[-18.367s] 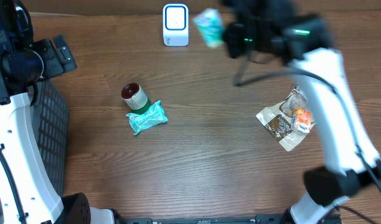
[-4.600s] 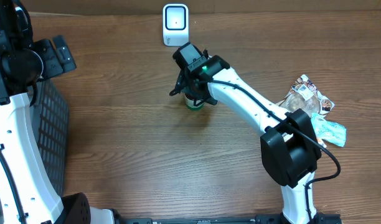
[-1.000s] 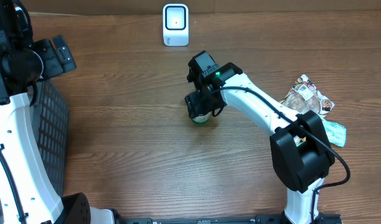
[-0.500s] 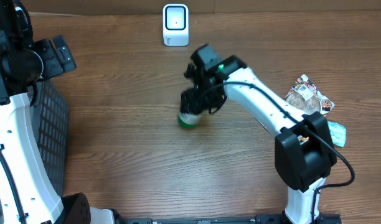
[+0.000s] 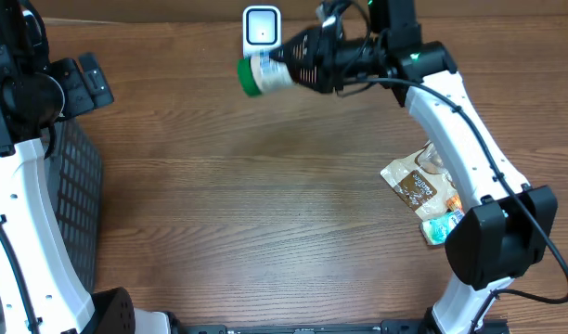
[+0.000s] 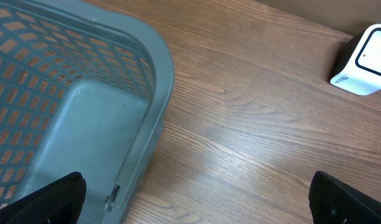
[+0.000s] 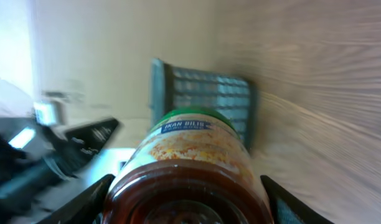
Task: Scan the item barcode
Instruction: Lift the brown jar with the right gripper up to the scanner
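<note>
Item: the ikan bilis jar (image 5: 270,73) is off the table (image 5: 265,232), lying on its side in the air at 12 o'clock. Its green lid (image 5: 250,77) points to 9 o'clock.
Label: in the right wrist view the blue name band (image 7: 187,126) near the lid faces the camera. No barcode can be made out on the side that shows.
Right gripper: the right gripper (image 5: 298,65) has the jar by its base end. Its fingers (image 7: 84,205) stand partly open, one on each side of the glass body.
Scanner: the white barcode scanner (image 5: 262,35) stands just at 12 o'clock of the jar's lid end, its dark window showing from above. Jar and scanner do not touch.
Step in hand: presenting the jar to the scanner. The jar looks to be at the reader, with the scan itself likely not yet made.
Next move: judging by the hidden barcode, the jar needs rolling about its long axis until the printed code faces the scanner window, then holding steady close in front of it. The grip near the base leaves most of the label free.
Left gripper: the left gripper (image 6: 197,202) is spread fully wide and holds nothing, hanging over the corner of the mesh basket (image 6: 84,93) at 9 o'clock.
Other goods: the snack packets (image 5: 419,186) lie at 4 o'clock, well apart from the jar.
</note>
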You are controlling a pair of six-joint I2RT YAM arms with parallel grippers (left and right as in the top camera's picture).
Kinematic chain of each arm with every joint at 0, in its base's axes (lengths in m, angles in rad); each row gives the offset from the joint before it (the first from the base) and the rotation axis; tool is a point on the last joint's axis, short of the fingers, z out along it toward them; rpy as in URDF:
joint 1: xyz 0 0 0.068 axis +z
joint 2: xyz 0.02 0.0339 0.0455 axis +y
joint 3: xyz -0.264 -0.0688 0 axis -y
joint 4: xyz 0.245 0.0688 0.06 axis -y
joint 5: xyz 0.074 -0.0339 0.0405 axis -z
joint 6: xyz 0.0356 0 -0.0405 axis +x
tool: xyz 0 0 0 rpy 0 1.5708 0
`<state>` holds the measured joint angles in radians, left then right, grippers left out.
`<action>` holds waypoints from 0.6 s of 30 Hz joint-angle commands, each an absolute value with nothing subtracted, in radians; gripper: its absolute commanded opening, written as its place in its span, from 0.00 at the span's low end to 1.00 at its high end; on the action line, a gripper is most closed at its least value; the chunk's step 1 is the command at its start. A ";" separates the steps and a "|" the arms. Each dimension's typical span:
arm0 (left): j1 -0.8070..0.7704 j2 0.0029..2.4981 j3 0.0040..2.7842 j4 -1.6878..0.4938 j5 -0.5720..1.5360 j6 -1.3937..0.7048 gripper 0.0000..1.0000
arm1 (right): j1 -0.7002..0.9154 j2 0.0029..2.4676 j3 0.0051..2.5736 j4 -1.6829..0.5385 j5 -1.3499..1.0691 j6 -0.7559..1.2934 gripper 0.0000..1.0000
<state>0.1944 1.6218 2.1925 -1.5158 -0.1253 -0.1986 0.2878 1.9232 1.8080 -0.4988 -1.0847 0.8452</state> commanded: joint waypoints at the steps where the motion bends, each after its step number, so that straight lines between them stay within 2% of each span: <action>1: 0.196 1.623 2.195 -1.514 -0.134 -0.179 1.00 | 0.296 1.893 1.832 -0.400 -1.148 1.132 0.63; 12: 0.196 1.623 2.194 -1.514 -0.134 -0.179 1.00 | 0.296 1.893 1.832 -0.333 -1.061 1.171 0.61; 16: 0.196 1.623 2.195 -1.514 -0.134 -0.179 0.99 | 0.306 1.893 1.832 -0.344 -0.985 1.057 0.60; 18: 0.196 1.623 2.195 -1.514 -0.134 -0.179 0.99 | 0.323 1.893 1.832 -0.353 -0.879 0.925 0.59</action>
